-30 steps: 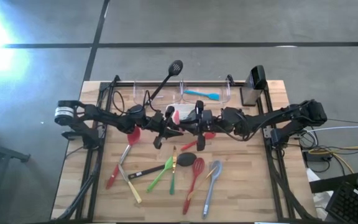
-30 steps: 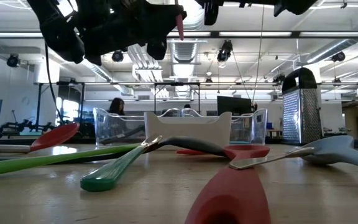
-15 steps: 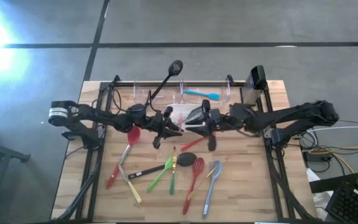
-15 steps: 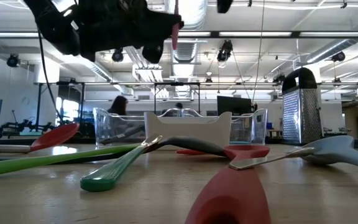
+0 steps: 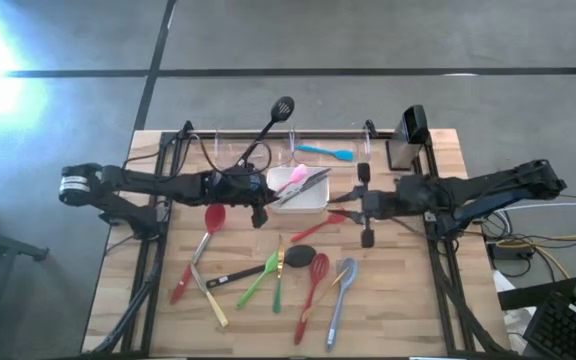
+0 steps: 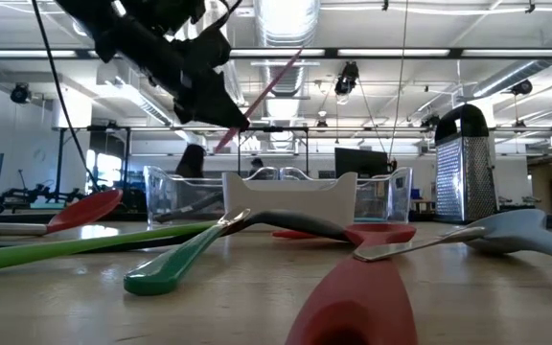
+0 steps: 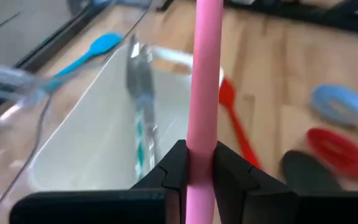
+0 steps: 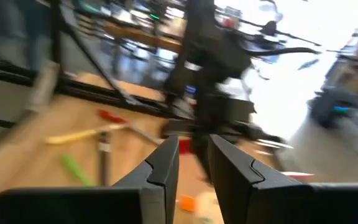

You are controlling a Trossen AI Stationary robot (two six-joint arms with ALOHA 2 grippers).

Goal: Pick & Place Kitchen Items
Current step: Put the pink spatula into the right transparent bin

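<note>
left gripper point(image 7: 199, 163): clamps pink utensil point(image 7: 205, 74) by its handle, over white dish point(image 5: 313, 200) | dish: tongs point(image 5: 303, 187) inside | right gripper point(image 8: 191, 158): narrow gap, empty, beside red spatula point(image 5: 328, 221) | other utensils on table point(image 5: 408, 300) | no legible writing

The counter point(image 5: 408, 300) is pale wood in glued strips, matt with faint grain. The white square dish point(image 5: 313, 203) looks smooth and slightly glossy, like glazed ceramic or hard plastic. In it lie tongs point(image 7: 139, 93) of shiny metal. The pink utensil point(image 7: 204, 74) has a smooth, matt, rubbery-looking handle. Behind the dish, the bins point(image 6: 175, 196) are clear glossy plastic. Right of the dish the box grater point(image 6: 463, 163) is perforated bright metal with a black top. The left tool point(image 7: 194, 167) is matt black.
</note>
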